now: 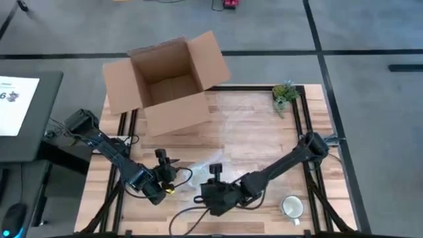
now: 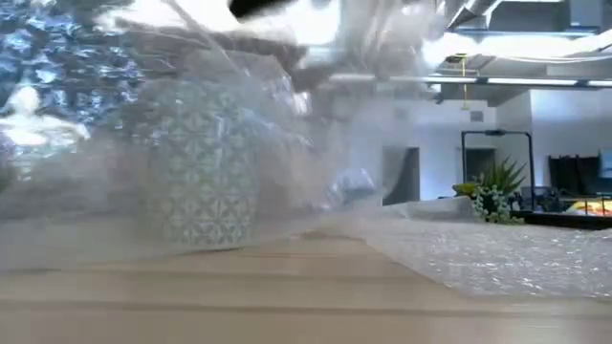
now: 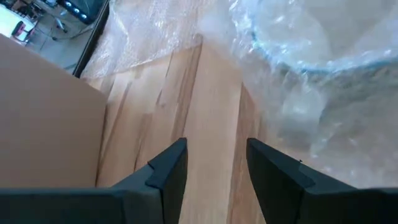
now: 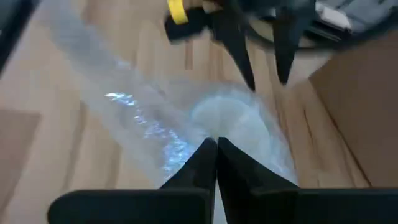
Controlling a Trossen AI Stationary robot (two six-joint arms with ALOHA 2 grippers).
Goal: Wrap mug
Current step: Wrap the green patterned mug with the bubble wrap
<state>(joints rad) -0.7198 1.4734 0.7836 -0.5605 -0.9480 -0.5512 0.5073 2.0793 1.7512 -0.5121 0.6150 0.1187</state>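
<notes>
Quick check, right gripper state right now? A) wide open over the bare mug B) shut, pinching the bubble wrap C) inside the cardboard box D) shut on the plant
B: in the right wrist view the right gripper has its fingers pressed together on the bubble wrap draped over the mug, while the left gripper is open nearby.

Overhead camera looks straight down on the whole wooden table (image 1: 264, 132), both arms and the floor around it. A low camera sits at tabletop height, facing level across the boards into the room, its lens almost against bubble wrap (image 2: 191, 143). Each wrist camera looks past its own dark fingers, close above the boards. All four views share the bubble wrap near the table's front edge.
</notes>
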